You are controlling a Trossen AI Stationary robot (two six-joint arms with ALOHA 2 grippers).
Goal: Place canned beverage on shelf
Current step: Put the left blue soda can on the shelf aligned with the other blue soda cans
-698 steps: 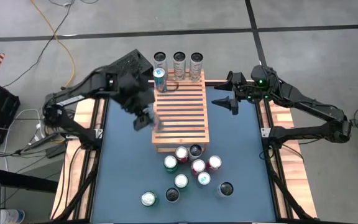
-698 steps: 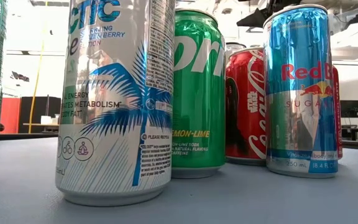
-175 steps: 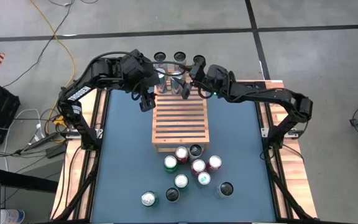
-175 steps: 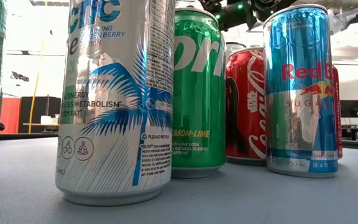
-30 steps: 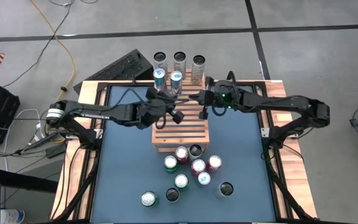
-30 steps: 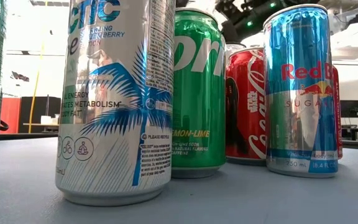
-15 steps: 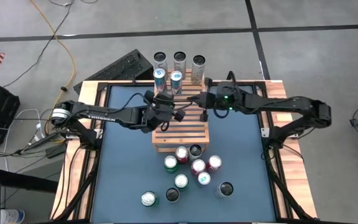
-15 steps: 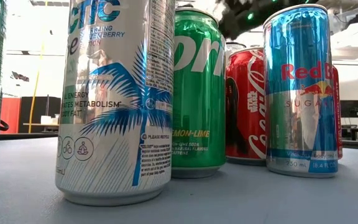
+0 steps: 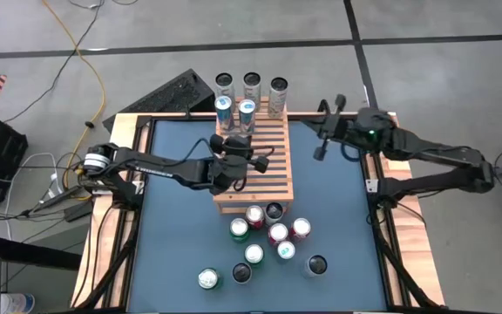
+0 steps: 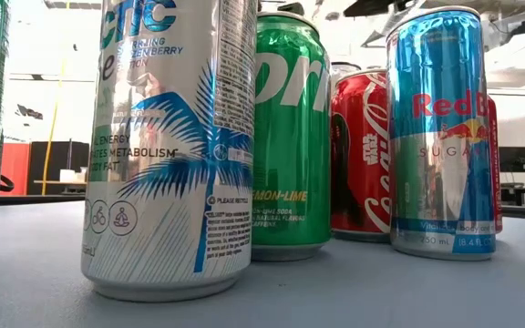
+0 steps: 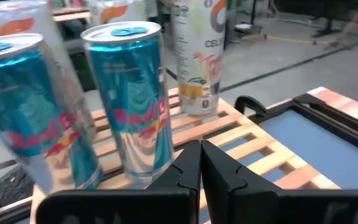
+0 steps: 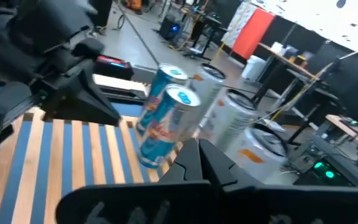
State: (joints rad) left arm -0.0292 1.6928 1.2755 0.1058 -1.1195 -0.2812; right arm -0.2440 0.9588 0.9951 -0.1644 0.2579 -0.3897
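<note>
Mostly hidden shelf (image 9: pixel 255 170) in low view, L gripper (image 9: pixel 253 162) over slats, R gripper (image 9: pixel 319 148) off-side; both jaws clenched, empty

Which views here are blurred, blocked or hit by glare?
Left wrist view: the nearest blue can is smeared, the one beside it sharper. Right wrist view: the cans streak with motion. Low view: the white can and green can fill the frame, hiding the shelf; bright backlight behind. High view: even light, sharp shelf.
</note>
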